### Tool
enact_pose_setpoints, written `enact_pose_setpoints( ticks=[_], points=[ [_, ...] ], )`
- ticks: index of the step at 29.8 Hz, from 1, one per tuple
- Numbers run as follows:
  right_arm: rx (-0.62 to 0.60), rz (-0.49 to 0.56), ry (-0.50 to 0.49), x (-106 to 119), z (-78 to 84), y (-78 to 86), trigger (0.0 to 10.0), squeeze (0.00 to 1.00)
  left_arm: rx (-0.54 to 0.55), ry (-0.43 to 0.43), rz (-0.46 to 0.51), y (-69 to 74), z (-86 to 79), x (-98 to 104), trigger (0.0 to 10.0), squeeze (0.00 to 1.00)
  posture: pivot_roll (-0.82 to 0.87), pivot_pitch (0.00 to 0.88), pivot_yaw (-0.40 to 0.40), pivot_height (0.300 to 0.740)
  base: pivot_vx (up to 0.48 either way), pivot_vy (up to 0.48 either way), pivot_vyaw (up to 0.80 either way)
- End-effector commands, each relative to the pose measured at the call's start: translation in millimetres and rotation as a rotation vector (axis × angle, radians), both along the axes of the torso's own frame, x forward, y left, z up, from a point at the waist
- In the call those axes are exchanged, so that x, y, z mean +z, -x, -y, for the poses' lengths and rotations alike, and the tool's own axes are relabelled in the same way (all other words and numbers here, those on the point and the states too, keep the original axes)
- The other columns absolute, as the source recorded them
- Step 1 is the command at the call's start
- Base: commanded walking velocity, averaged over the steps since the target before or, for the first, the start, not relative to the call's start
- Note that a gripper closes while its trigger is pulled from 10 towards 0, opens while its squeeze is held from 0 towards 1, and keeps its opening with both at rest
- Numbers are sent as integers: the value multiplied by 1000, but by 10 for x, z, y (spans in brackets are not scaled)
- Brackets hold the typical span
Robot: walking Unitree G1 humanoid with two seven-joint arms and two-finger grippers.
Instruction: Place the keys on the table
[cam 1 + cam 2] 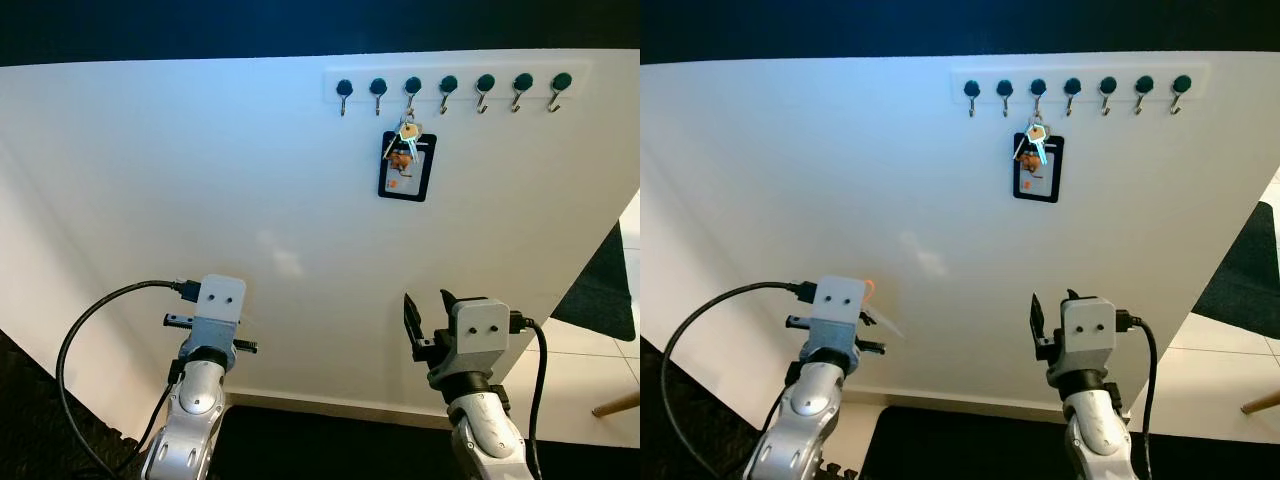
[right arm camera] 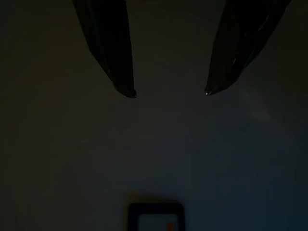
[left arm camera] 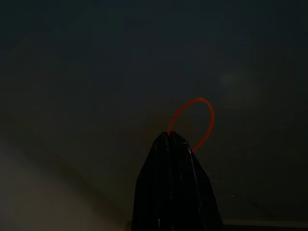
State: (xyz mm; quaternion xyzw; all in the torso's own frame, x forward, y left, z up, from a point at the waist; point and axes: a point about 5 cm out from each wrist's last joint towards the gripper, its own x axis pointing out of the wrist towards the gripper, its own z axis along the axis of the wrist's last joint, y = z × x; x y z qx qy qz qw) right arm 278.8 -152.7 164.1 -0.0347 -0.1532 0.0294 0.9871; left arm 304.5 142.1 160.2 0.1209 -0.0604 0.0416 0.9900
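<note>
A bunch of keys (image 1: pixel 408 133) hangs from the third hook of a white hook rack (image 1: pixel 450 85) high on a white wall. Behind the keys dangles a black-framed card holder (image 1: pixel 407 167), dimly seen as well in the right wrist view (image 2: pixel 155 216). My right gripper (image 1: pixel 428 315) is raised below the keys and some way short of them, open (image 2: pixel 168 91), with nothing between its fingers. My left gripper (image 3: pixel 171 137) is held up further left before the bare wall, shut, with a thin orange loop (image 3: pixel 192 122) at its tip.
The white wall (image 1: pixel 200 200) spans most of the scene. At the right are a pale tiled floor (image 1: pixel 590 370), a dark mat (image 1: pixel 605 290) and a wooden leg (image 1: pixel 615 405). Dark flooring (image 1: pixel 320 445) lies at the wall's foot.
</note>
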Motion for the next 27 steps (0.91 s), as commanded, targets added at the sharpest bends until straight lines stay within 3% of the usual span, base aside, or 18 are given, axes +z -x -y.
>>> enact_pose_setpoints(
  ticks=[1, 27],
  points=[
    [-15, -21, -17, -50, 42, 19, 10000, 0, -13, 11, -9, -1, 43, -29, 10000, 0, 14, 186, 91, 740, 0, 0, -775],
    [-37, -28, -19, -76, 66, 21, 10000, 0, -35, 0, -14, -43, 61, -28, 10000, 0, 13, 191, 102, 740, 0, 0, -769]
  ],
)
